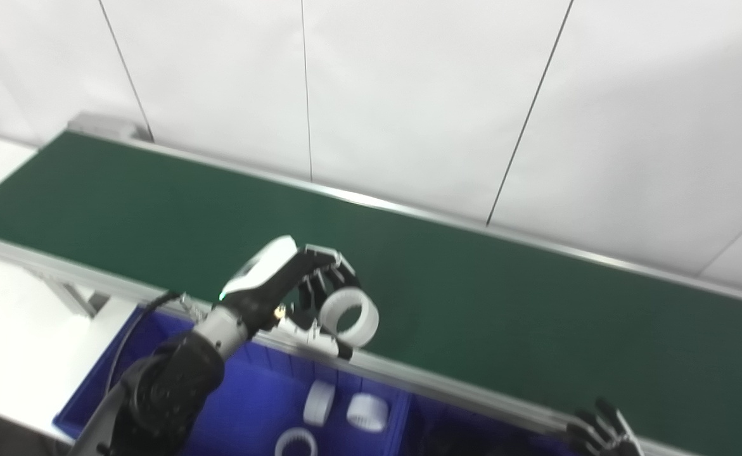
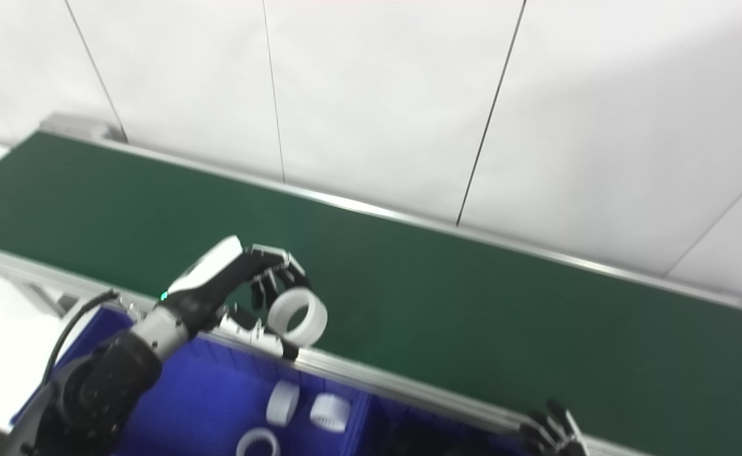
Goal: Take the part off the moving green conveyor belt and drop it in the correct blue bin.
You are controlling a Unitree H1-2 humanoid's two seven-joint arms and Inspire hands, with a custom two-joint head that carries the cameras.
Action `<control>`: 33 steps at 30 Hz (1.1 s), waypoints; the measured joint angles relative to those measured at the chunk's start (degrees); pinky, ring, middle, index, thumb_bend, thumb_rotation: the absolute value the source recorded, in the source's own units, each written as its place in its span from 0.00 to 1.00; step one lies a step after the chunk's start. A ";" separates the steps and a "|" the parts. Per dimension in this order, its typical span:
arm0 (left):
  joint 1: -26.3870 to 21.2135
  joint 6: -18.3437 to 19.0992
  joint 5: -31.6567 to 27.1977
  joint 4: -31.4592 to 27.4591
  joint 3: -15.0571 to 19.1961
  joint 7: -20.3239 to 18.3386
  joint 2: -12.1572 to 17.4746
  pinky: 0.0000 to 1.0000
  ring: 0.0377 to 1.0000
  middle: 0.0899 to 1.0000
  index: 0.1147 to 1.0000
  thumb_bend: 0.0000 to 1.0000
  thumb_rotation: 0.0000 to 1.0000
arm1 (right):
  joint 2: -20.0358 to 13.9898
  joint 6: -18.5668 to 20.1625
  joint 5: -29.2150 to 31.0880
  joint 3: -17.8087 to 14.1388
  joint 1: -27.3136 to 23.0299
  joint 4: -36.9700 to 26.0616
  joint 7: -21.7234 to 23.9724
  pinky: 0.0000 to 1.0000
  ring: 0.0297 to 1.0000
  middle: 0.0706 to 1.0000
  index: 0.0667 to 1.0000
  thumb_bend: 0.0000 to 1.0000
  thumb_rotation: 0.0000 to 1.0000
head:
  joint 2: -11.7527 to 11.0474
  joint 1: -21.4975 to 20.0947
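Above the blue bin [image 1: 231, 405] holding three white rings, we see the left robot hand [image 1: 282, 285] pinching a white ring [image 1: 349, 316] over the belt's [image 1: 472, 297] near edge.

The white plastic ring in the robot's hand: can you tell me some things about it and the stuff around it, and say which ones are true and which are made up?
1. The left hand holds the white plastic ring. True.
2. The white plastic ring lies flat on the green conveyor belt. False: it is held up on its edge, near the belt's front metal rail.
3. The blue plastic bin below the rail already has white ring parts in it. True.
4. The right hand is holding a ring too. False: it sits at the bottom edge, and no ring shows in it.
5. The belt is red. False: it is dark green.
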 measured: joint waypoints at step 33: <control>7.35 1.50 4.01 11.48 -3.74 -0.45 2.27 0.40 0.40 0.45 0.43 0.50 0.00 | -0.46 0.00 2.31 -3.31 1.55 -2.11 3.05 0.65 0.72 0.76 0.85 0.61 0.72 | 2.37 0.53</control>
